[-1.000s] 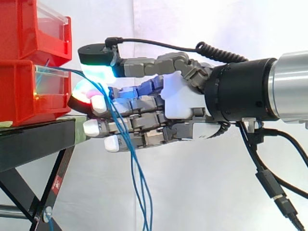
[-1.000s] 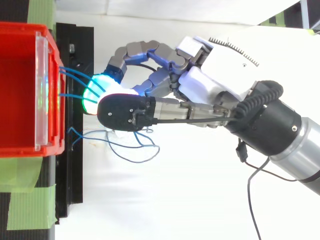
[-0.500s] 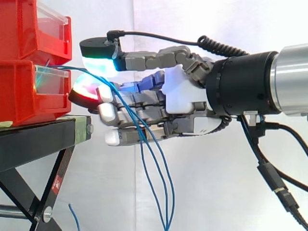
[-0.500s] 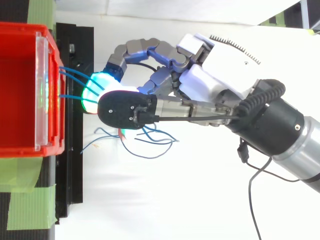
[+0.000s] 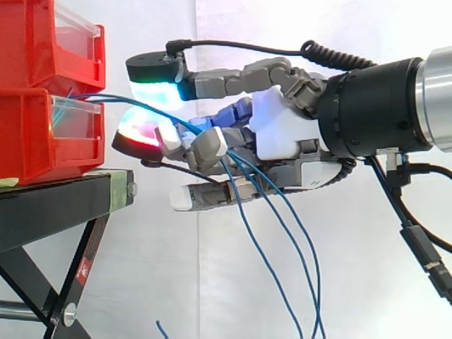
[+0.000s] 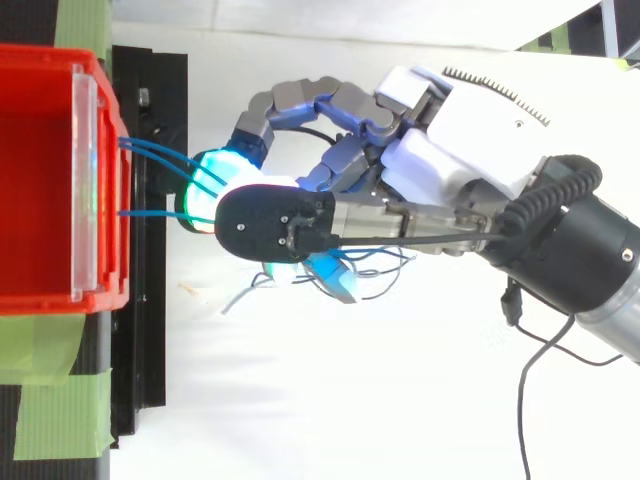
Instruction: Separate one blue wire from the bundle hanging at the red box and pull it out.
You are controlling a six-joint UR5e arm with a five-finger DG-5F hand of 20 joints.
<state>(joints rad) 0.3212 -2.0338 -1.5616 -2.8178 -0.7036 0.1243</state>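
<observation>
thin blue wires [image 6: 150, 212], taut from glossy red box [image 5: 42, 134], in pinch of curled hand [image 5: 282, 134]

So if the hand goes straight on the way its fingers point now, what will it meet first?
Most likely the front of the lower red bin, where the blue wires come out; the hand looks level with it.

Hand [image 5: 282, 134]: white palm shell, grey finger links, black-backed pads [image 5: 157, 90] glowing green, cyan, red; black wrist collar [image 5: 374, 106], silver arm [image 5: 439, 99] at right edge
</observation>
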